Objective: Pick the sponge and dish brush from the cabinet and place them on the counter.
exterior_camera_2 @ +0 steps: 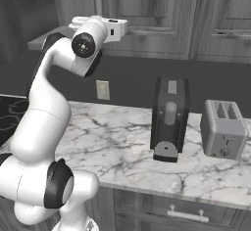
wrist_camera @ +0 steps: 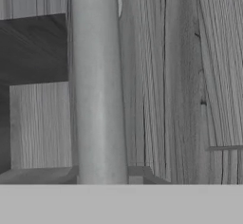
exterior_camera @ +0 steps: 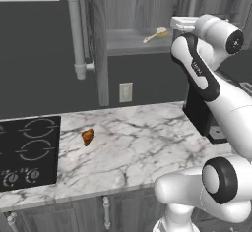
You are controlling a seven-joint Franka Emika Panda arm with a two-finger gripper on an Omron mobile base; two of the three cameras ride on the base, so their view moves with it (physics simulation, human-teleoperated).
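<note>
White marble surface (exterior_camera: 142,137) with grey veins runs below the hand, carrying a black cooktop (exterior_camera: 27,152), a small orange-brown pastry lump (exterior_camera: 87,136), a black coffee machine (exterior_camera_2: 169,120) and a silver toaster (exterior_camera_2: 224,129). Neither task item lies on it, so by my reading the job is barely begun. The hand (exterior_camera: 181,23) is raised to the grey wood-grain wall cabinet (exterior_camera: 133,5), right up against a long silver bar handle (wrist_camera: 97,83) on its door; whether its fingers are apart or together I cannot tell. Just beside the hand, on the cabinet's grey shelf (exterior_camera: 128,43), rests the cream-handled dish brush (exterior_camera: 155,34) with its yellowish bristle head. Both items remain to be brought down.
</note>
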